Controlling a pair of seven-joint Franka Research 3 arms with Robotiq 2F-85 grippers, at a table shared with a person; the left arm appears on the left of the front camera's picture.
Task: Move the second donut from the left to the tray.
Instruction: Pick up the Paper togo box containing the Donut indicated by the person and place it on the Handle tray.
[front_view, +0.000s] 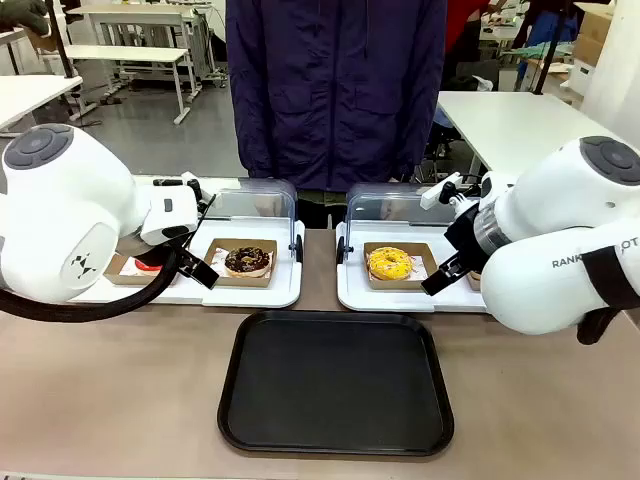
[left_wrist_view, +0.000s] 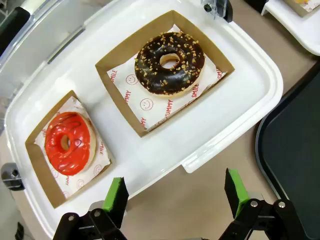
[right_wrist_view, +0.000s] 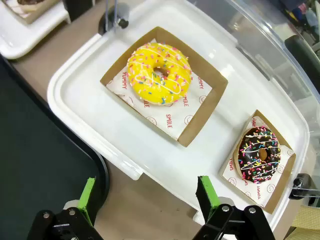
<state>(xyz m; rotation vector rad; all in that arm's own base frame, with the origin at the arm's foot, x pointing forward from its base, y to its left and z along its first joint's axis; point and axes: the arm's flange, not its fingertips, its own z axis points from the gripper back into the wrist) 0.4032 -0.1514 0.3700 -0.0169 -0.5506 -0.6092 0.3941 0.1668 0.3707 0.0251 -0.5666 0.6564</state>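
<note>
The second donut from the left has dark chocolate glaze with tan crumbs and lies in a brown cardboard holder on the left white tray. My left gripper hovers open above that tray's near edge, apart from the donut, nothing between its green pads. The black tray lies bare at the table's front centre. My right gripper stands open over the near edge of the right white tray, holding nothing.
A red-glazed donut sits left of the chocolate one. The right white tray holds a yellow donut and a dark donut with coloured sprinkles. Clear lids stand open behind both trays. A person in a dark blue jacket stands at the far side.
</note>
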